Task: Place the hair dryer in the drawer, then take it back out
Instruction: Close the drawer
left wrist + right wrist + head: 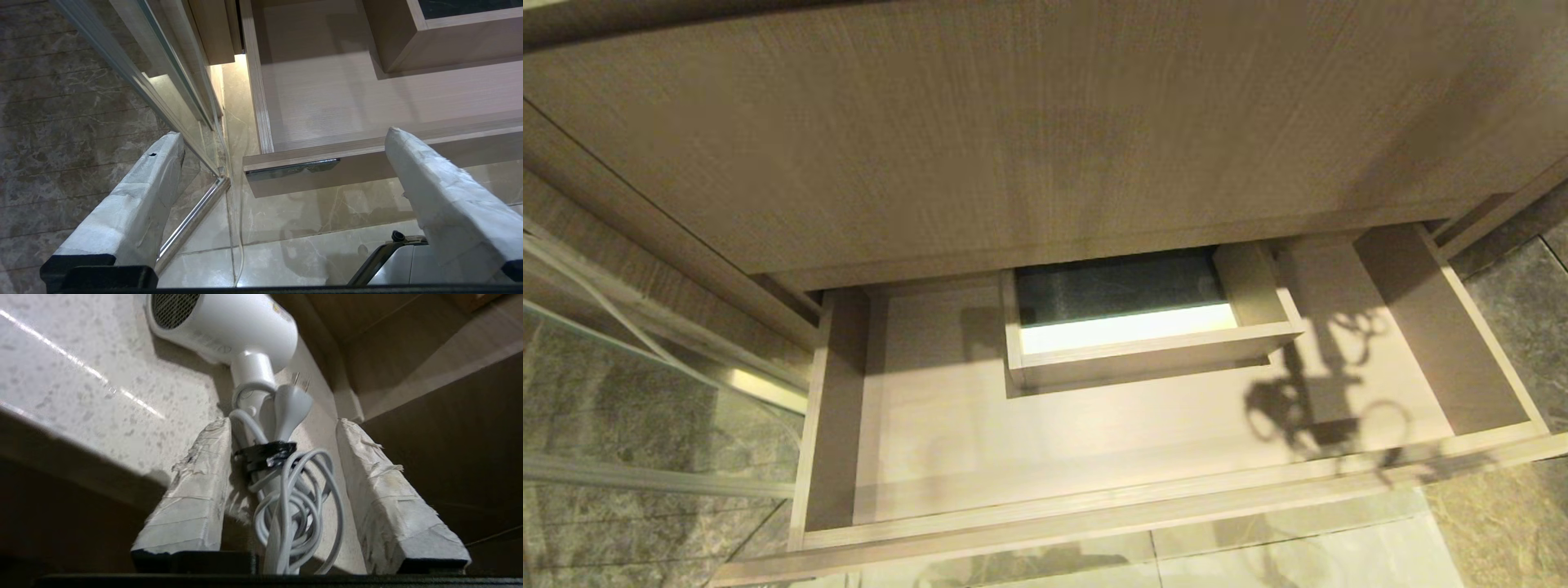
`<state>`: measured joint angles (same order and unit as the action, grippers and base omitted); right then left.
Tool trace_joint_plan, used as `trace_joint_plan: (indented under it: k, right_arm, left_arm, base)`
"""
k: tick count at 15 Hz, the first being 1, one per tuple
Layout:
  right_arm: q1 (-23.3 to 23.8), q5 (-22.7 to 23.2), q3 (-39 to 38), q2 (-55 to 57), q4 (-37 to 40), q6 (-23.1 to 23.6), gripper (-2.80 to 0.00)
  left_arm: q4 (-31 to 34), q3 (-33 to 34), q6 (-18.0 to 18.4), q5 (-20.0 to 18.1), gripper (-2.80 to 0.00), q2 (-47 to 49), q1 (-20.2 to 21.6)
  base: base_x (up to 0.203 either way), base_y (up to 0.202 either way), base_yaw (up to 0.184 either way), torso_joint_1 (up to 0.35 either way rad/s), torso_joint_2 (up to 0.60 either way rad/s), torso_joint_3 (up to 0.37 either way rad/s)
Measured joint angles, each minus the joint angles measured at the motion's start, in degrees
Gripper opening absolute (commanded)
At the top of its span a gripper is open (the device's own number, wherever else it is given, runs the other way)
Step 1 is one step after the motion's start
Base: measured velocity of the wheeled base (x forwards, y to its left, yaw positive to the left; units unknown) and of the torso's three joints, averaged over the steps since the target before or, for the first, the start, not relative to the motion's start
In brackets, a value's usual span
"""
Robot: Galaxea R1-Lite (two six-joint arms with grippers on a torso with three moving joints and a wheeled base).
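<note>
Right gripper, right wrist view: stands partly spread, straddling the dryer's handle and bundled cord. Touches the cord and black strap with one finger; leaves a clear gap at the other, so nothing clamped yet. Shows the dryer lying on a speckled pale counter, barrel away from the wrist, grille upward, close to the counter's edge, with dark wood panels beyond that edge.

Left gripper, left wrist view: hangs spread wide and holding nothing, over the marble floor just outside the drawer's front corner. Leaves a narrow strip of floor between the drawer's side and a glass panel's metal rail.

Head view: shows the drawer pulled out beneath a taller wood panel. Has a boxed cutout at the middle back and bare board to either side and in front. Carries a looped shadow on the right part of the board.
</note>
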<state>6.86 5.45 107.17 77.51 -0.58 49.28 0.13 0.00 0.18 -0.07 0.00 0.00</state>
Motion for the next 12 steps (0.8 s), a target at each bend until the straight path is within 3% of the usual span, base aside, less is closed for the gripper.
trace_joint_plan:
  k: [5, 9, 12]
  right_arm:
    - [1.15, -0.28, -10.36, -15.16, 10.19, 2.01, -2.8]
    - [1.32, -0.31, -11.42, -18.42, 10.4, 2.01, -2.8]
    - [4.81, -0.45, -14.27, -21.63, 20.72, 2.2, -2.8]
  left_arm:
    - [0.05, 0.0, -0.01, -0.02, 0.0, 0.0, 0.0]
    - [0.05, 0.0, -0.02, -0.02, 0.0, 0.0, 0.0]
    - [0.05, 0.0, -0.02, -0.02, 0.0, 0.0, 0.0]
  base:
    - [0.0, 0.0, 0.0, 0.0, 0.0, 0.0]
    - [0.0, 0.0, 0.0, 0.0, 0.0, 0.0]
    - [0.0, 0.0, 0.0, 0.0, 0.0, 0.0]
